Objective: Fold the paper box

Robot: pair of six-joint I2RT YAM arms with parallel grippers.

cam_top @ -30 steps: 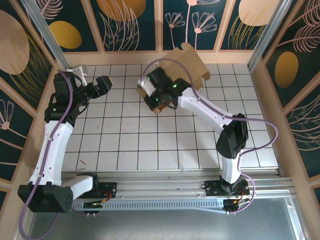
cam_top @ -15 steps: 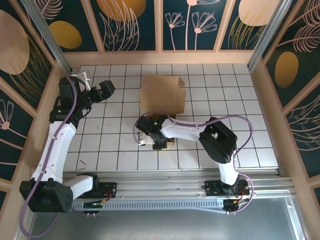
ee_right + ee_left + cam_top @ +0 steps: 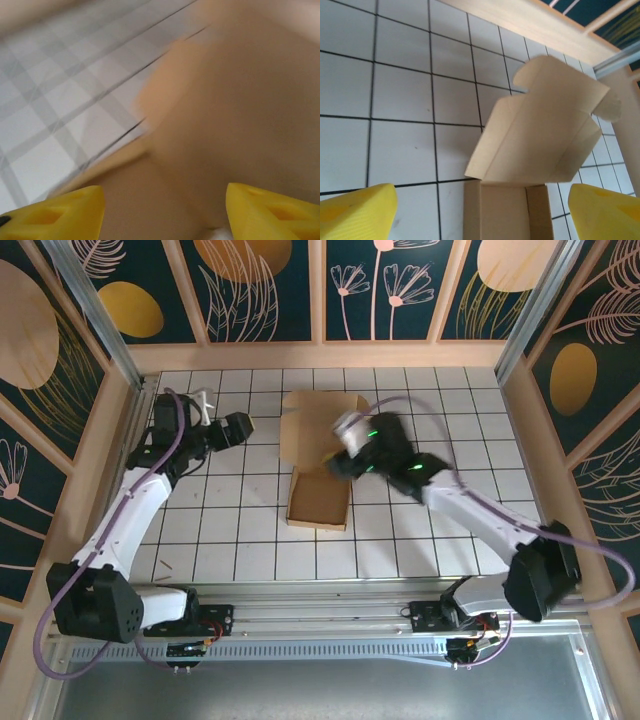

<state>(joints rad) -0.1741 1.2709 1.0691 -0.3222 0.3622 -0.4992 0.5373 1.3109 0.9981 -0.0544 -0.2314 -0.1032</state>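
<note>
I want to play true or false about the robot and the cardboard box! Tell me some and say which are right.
1. The paper box lies on the tiled table. True.
2. The box is shut. False: its lid is open and the inside shows.
3. The left end effector grips the box. False: it is open and empty, beside the box.
4. The right end effector is over the cardboard. True.

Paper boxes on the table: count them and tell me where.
1. The paper box sits on the table, its lid open toward the far wall. No other seems hidden.
</note>
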